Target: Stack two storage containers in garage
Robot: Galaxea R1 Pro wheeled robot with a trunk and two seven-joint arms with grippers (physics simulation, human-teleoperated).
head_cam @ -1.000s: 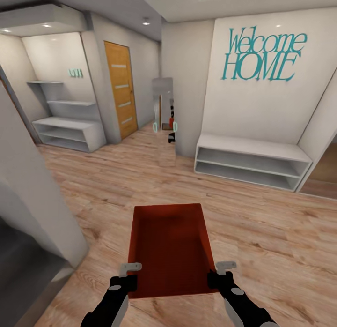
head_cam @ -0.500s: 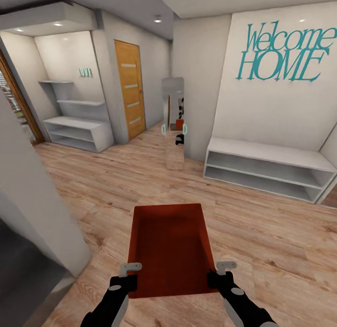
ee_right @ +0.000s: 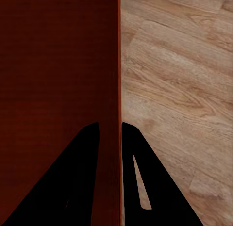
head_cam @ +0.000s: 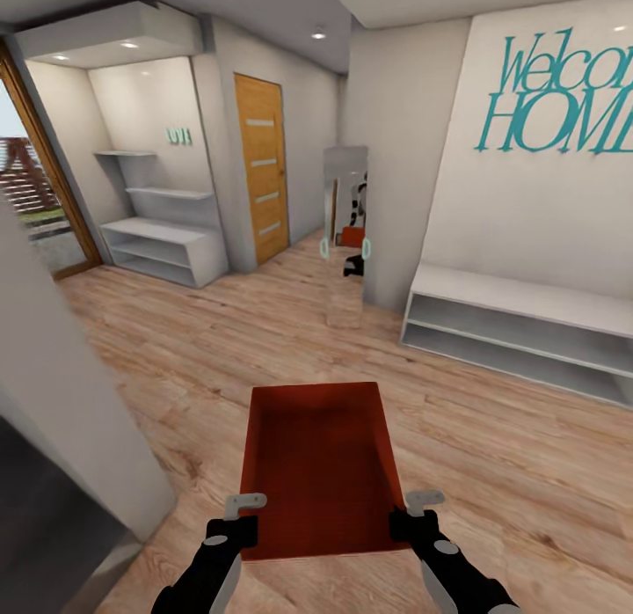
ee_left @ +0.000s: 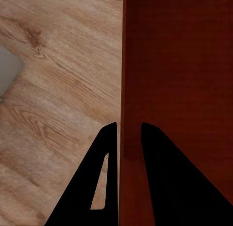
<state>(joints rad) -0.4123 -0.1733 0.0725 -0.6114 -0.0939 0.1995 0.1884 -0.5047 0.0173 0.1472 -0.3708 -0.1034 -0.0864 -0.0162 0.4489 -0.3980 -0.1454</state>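
Rust-red and open-topped, one storage container hung in front of our trunk, carried level above the light wood-plank flooring between both arms. We recorded the left gripper pinched on the container's left wall close to its near corner; in the left wrist view the two dark fingers stood one on either side of that thin wall, the inner one over the container's flat bottom, the outer one over the planks. The right gripper mirrored this on the container's right wall, and the right wrist view showed its fingers closed narrowly about the wall edge, one inside and one outside. We noted the container's interior as bare. Beyond the container's far end stood a tall narrow mirror against a wall corner, with a small red patch and dark shapes reflected in it. Left of the mirror was an orange wooden door; further left, a recess with white shelves and small teal letters above them. Right of the mirror, a low white bench shelf ran along a wall bearing large teal "Welcome HOME" lettering, cut off at the picture's edge. A grey wall corner stood close on the container's left.
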